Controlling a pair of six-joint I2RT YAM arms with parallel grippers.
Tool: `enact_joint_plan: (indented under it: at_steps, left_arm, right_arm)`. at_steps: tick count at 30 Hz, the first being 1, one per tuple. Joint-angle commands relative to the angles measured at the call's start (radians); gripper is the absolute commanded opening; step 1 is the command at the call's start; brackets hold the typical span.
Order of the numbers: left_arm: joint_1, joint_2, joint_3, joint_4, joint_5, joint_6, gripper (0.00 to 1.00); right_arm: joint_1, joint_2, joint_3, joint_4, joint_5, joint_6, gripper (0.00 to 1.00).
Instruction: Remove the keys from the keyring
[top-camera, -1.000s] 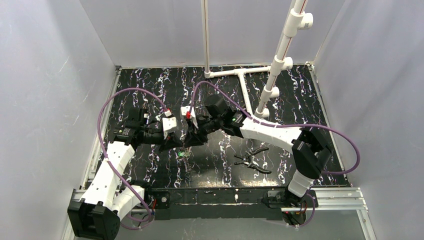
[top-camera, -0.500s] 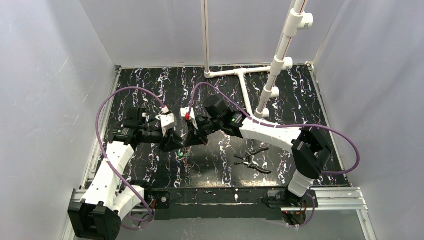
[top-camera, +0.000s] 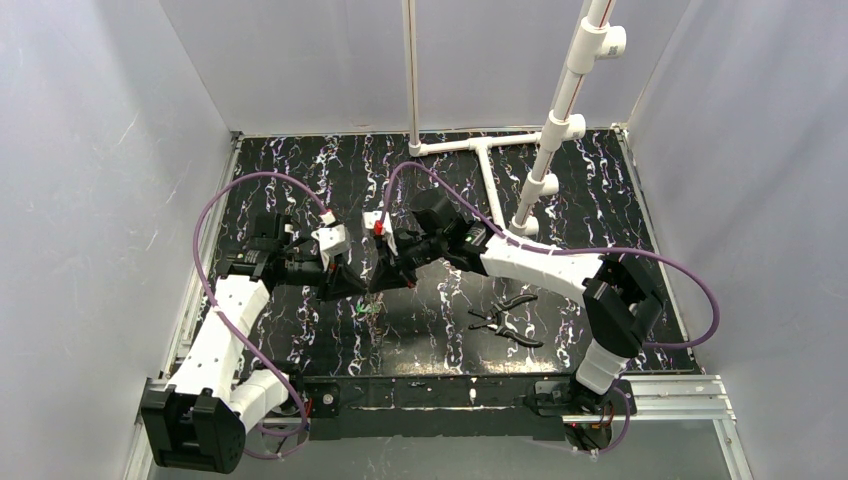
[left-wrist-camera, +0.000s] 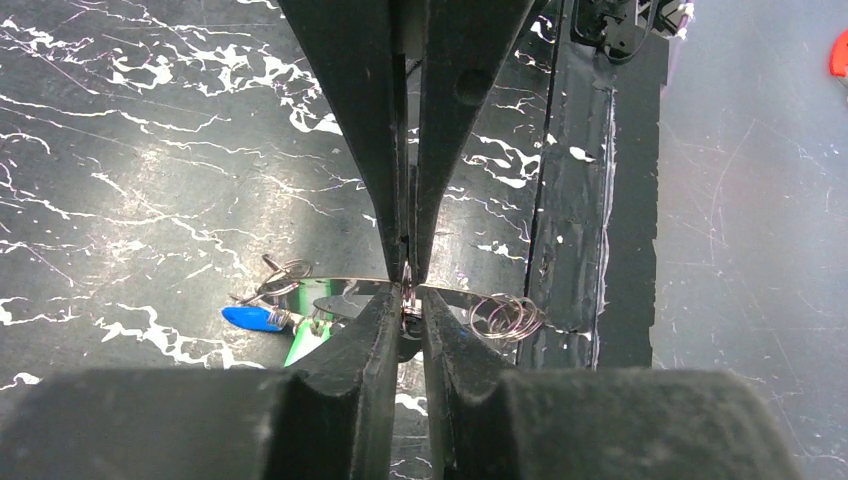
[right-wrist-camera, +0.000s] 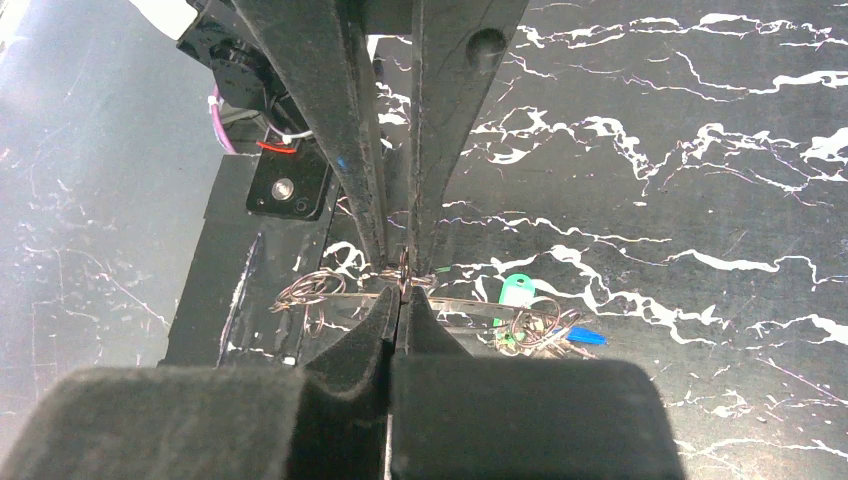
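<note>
The left gripper (left-wrist-camera: 408, 308) and the right gripper (right-wrist-camera: 400, 300) meet tip to tip over the black marbled desk (left-wrist-camera: 120, 150); both sets of jaws are pinched tight on the thin silvery metal keyring (left-wrist-camera: 450, 294); the tiny blue-headed key (left-wrist-camera: 250, 318) and tiny green-headed key (left-wrist-camera: 300, 345) sit just below it, tangled in its coils; I think no key is off yet, so both are left to do.
</note>
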Motion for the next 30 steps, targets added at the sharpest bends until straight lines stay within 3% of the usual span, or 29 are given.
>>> enact_joint_plan:
  at_steps: [1, 8, 16, 21, 25, 30]
  left_arm:
    - [0.013, 0.012, -0.01, -0.043, 0.026, 0.028, 0.1]
    - [0.032, 0.045, -0.006, -0.069, 0.03, 0.079, 0.01]
    - [0.032, 0.059, -0.032, -0.052, 0.044, 0.095, 0.0]
    - [0.032, 0.06, -0.064, 0.018, 0.079, 0.009, 0.0]
    - [0.032, 0.049, -0.089, 0.093, 0.125, -0.095, 0.0]
    - [0.032, 0.046, -0.112, 0.168, 0.138, -0.203, 0.0]
  right_arm:
    - [-0.015, -0.031, -0.007, 0.099, -0.045, 0.026, 0.01]
    - [-0.027, -0.035, -0.016, 0.125, -0.07, 0.048, 0.01]
    - [-0.036, -0.023, -0.018, 0.201, -0.089, 0.121, 0.01]
    - [-0.043, -0.006, -0.072, 0.396, -0.102, 0.274, 0.01]
    - [-0.044, 0.011, -0.165, 0.653, -0.108, 0.461, 0.01]
    - [-0.048, 0.026, -0.225, 0.81, -0.097, 0.574, 0.01]
